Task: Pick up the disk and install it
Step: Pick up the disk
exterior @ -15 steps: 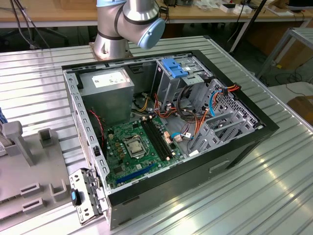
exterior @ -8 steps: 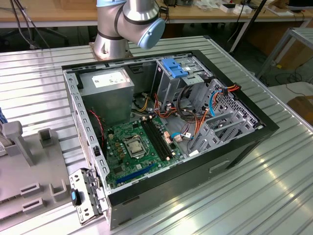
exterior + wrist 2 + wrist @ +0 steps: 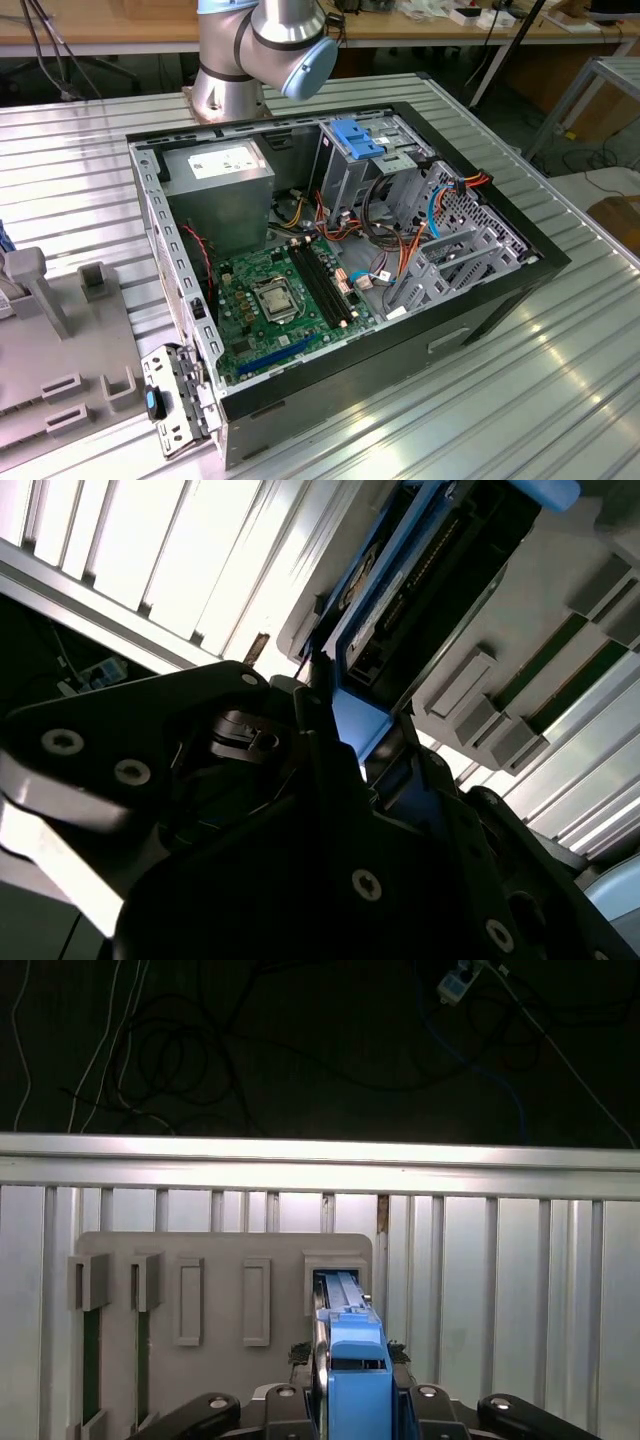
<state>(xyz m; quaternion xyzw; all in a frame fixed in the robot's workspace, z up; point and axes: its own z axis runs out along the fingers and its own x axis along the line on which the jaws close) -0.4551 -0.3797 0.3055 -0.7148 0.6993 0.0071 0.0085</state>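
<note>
The disk (image 3: 352,1365) is a dark drive in a bright blue carrier. It stands on edge in a slot of the grey holder plate (image 3: 215,1375), and its dark face (image 3: 440,560) also appears in the second wrist view. My gripper (image 3: 355,1390) straddles it, with a black finger against each side of the blue carrier, shut on it. The disk's far end still sits inside the raised slot frame (image 3: 337,1258). In the second wrist view the gripper (image 3: 345,720) meets the carrier's blue edge. The open computer case (image 3: 470,335) lies on the table in the exterior view.
The holder plate (image 3: 60,400) carries several other raised slots and lies at the exterior view's left on the ribbed metal table (image 3: 500,420). Inside the case are a drive cage with a light-blue latch plate (image 3: 355,138), a power supply (image 3: 218,190), cables and the motherboard (image 3: 290,300).
</note>
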